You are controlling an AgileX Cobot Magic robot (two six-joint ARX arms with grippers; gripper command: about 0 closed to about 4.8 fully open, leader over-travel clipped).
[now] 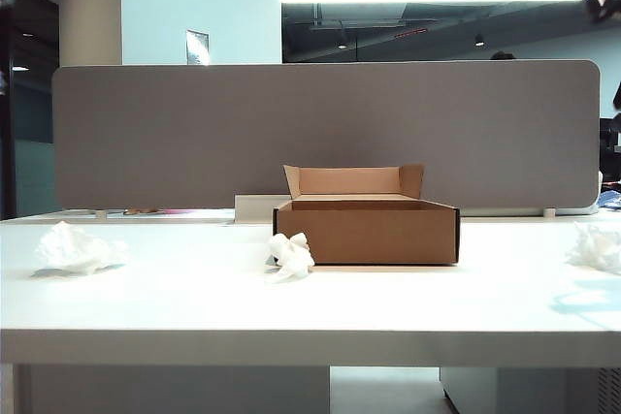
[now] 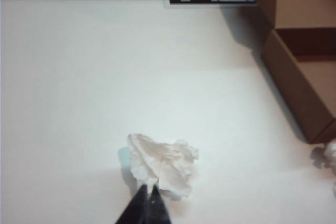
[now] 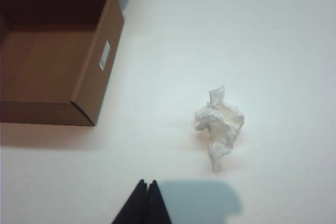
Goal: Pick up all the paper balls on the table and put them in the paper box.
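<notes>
Three crumpled white paper balls lie on the white table (image 1: 388, 307): one at the left (image 1: 76, 247), one (image 1: 291, 255) at the front left corner of the paper box (image 1: 367, 235), one at the right edge (image 1: 597, 244). The brown box is open, its flaps upright at the rear. A bit of my right arm shows in the top right corner of the exterior view. My left gripper (image 2: 148, 188) is shut and empty; its tips overlap the near edge of the left ball (image 2: 164, 162), with the box (image 2: 289, 77) off to one side. My right gripper (image 3: 147, 183) is shut and empty, short of the right ball (image 3: 220, 124) beside the box (image 3: 97, 80).
A grey divider panel (image 1: 320, 133) stands along the back of the table. A low white block (image 1: 254, 207) sits behind the box on its left. The middle ball (image 2: 328, 156) shows at the edge of the left wrist view.
</notes>
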